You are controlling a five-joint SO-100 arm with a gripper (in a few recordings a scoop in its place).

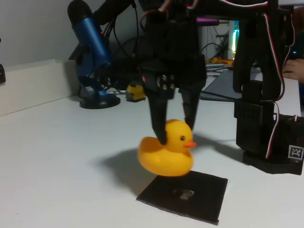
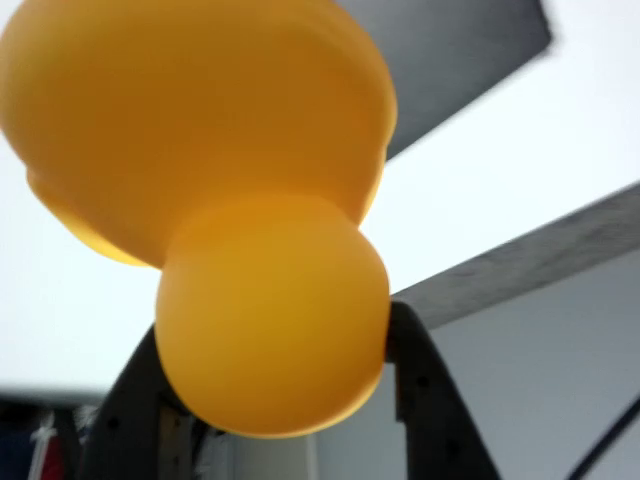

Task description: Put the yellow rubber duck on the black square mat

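Observation:
The yellow rubber duck (image 1: 166,152) hangs in the air just above the table, its orange beak pointing right in the fixed view. My black gripper (image 1: 174,129) is shut on the duck's head and neck from above. The black square mat (image 1: 186,194) lies flat below and slightly right of the duck, its pale T-shaped mark showing. The duck's base hovers over the mat's far-left corner without touching it. In the wrist view the duck (image 2: 240,220) looms large and blurred, with the dark fingers (image 2: 420,390) on either side of its head and a corner of the mat (image 2: 450,60) behind.
A blue microphone on a round stand (image 1: 92,57) is at the back left. The arm's black base (image 1: 270,133) stands at the right with a tag on it. A small yellow object (image 1: 136,91) sits at the back. White tabletop (image 1: 57,161) spreads left.

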